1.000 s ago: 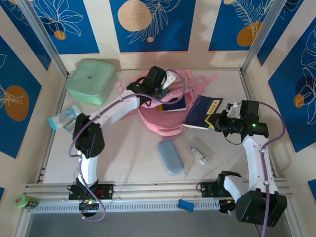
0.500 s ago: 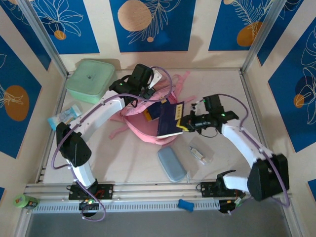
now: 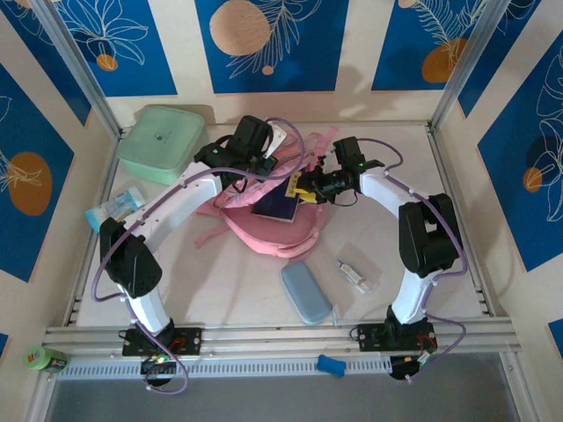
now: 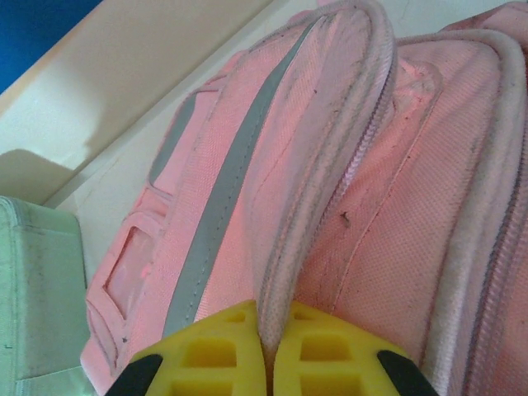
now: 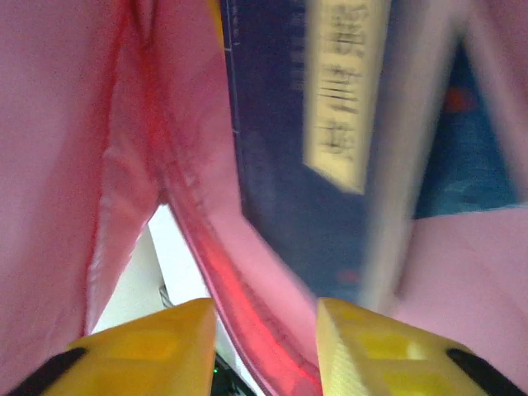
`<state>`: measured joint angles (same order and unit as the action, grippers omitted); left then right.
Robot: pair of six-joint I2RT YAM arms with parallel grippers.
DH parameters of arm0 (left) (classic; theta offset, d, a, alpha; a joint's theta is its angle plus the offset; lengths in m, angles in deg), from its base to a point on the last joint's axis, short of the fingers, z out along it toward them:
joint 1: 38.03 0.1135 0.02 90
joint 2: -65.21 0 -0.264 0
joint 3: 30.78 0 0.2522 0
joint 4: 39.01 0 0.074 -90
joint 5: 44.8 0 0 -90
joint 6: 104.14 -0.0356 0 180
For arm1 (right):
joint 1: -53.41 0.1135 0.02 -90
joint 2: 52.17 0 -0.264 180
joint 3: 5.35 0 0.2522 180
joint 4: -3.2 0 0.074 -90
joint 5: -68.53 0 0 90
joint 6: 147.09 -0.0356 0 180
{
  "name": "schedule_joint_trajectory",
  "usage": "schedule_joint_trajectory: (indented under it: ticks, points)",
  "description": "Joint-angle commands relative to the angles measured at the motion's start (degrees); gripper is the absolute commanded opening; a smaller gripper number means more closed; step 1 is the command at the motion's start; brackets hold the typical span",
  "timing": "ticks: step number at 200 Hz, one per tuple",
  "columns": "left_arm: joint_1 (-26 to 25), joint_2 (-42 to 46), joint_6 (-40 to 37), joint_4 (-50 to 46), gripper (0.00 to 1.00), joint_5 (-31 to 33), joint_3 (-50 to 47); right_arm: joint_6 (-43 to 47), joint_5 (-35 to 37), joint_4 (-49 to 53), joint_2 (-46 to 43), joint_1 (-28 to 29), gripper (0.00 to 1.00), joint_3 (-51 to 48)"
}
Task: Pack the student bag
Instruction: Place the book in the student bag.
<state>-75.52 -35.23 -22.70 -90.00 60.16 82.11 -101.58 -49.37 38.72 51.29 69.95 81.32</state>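
The pink student bag [image 3: 281, 236] lies mid-table with its mouth held open. My left gripper [image 3: 264, 163] is shut on the piped rim of the bag [image 4: 388, 206], which is pinched between the yellow fingertips [image 4: 223, 346]. A dark blue book [image 3: 276, 205] with a yellow label sits in the bag's opening. My right gripper [image 3: 298, 187] is at the mouth just right of the book, its jaws apart. In the right wrist view the book [image 5: 289, 165] stands ahead of the open right gripper [image 5: 266, 309], with the bag's pink lining [image 5: 66, 148] around it and an edge of the lining running between the fingers.
A mint-green lidded box [image 3: 163, 143] stands at the back left. A tissue pack [image 3: 114, 208] lies by the left wall. A grey-blue oval case [image 3: 305, 284] and a clear packet [image 3: 356, 271] lie in front of the bag. A small blue piece [image 3: 332, 365] rests on the front rail.
The right arm carried the blue book from the right side of the table into the bag, then its jaws opened off it. The left gripper kept hold of the rim, shifting slightly left.
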Motion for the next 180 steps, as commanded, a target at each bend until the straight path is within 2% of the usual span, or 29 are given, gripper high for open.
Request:
schedule_joint_trajectory:
  ticks: [1,23,42,72,101,121,143,163,180]
  points:
    - [0.8,3.2,2.9,5.1,0.0,-1.6,0.7,2.1,4.9,4.4,-6.0,-1.0,0.47,-3.9]
    - [0.8,3.4,3.3,5.4,0.0,-3.1,0.5,1.4,9.3,4.9,-13.0,0.6,0.43,-10.1]
    - [0.9,3.6,3.4,5.3,0.0,-3.5,0.6,-1.7,9.4,0.0,-15.6,6.1,0.36,-14.8]
    - [0.9,3.9,4.0,6.5,0.0,-3.4,0.2,-5.4,13.0,-3.7,-9.9,12.6,0.2,-12.3]
    - [0.9,3.6,4.8,6.5,0.0,-3.2,-0.1,-6.1,16.8,-7.5,-2.2,16.2,0.1,-7.6]
    - [0.9,3.8,5.2,6.3,0.0,-3.3,-0.3,-6.3,21.9,-8.7,0.2,15.9,0.04,-6.4]
    - [1.1,4.4,5.6,7.2,0.0,-3.6,-1.4,-7.9,28.2,-10.9,-0.7,12.7,0.02,-8.1]
    - [1.2,4.4,5.6,7.5,0.0,-4.2,-1.8,-8.6,30.1,-12.6,-2.6,9.0,0.02,-9.6]
    - [1.4,4.0,5.6,7.4,0.0,-4.3,-1.7,-6.8,27.7,-13.4,-2.6,6.9,0.03,-8.8]
